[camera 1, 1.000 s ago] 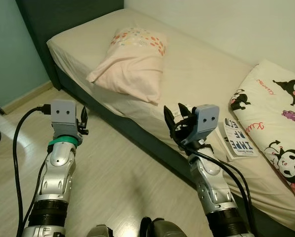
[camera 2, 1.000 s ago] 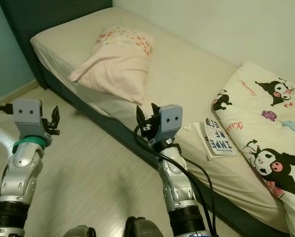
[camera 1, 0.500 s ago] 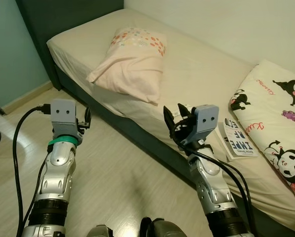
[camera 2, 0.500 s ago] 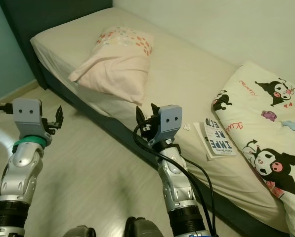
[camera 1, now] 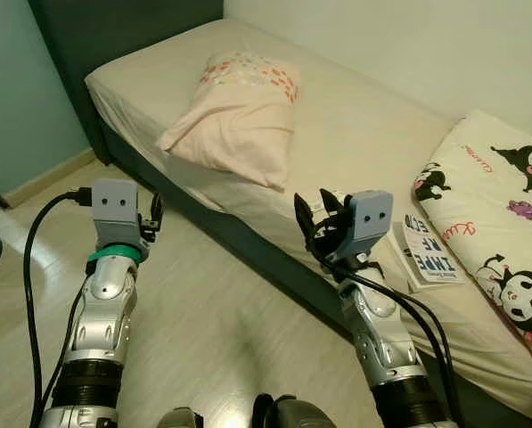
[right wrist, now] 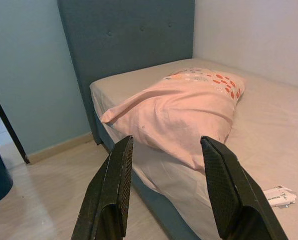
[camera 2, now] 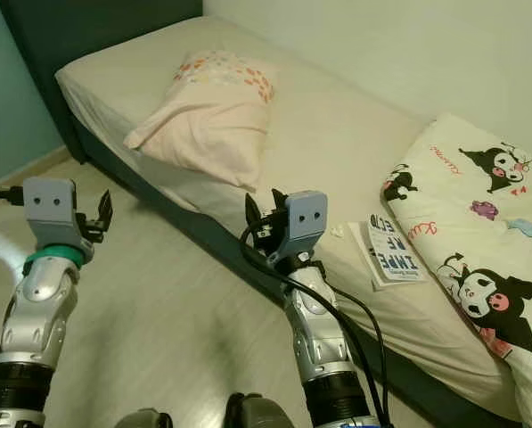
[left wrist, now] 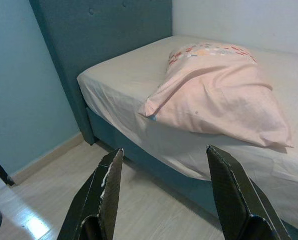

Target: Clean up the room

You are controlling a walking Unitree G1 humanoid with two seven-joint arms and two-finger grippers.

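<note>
Left gripper point(camera 1: 152, 214): raised over the wooden floor point(camera 1: 212, 312) beside the bed's long edge, fingers spread apart, holding nothing.
Headboard point(left wrist: 104, 45): dark blue-grey, padded, at the bed's head end against the blue wall.
Bed point(camera 1: 364, 134): beige sheet, dark base, running from the headboard towards the right.
Pillow point(camera 1: 239, 120): pale pink with a dotted end, lying askew near the head end, one corner reaching towards the bed's near edge.
Right gripper point(camera 1: 317, 218): held up just in front of the bed's near edge, fingers parted, empty.
Small white scrap point(right wrist: 278, 196): on the sheet near the bed's near edge.
Booklet point(camera 1: 430, 254): blue-and-white printed cover, flat on the sheet by the near edge, touching the duvet.
Duvet point(camera 1: 506, 214): cream with cartoon characters, bunched at the bed's foot end.
</note>
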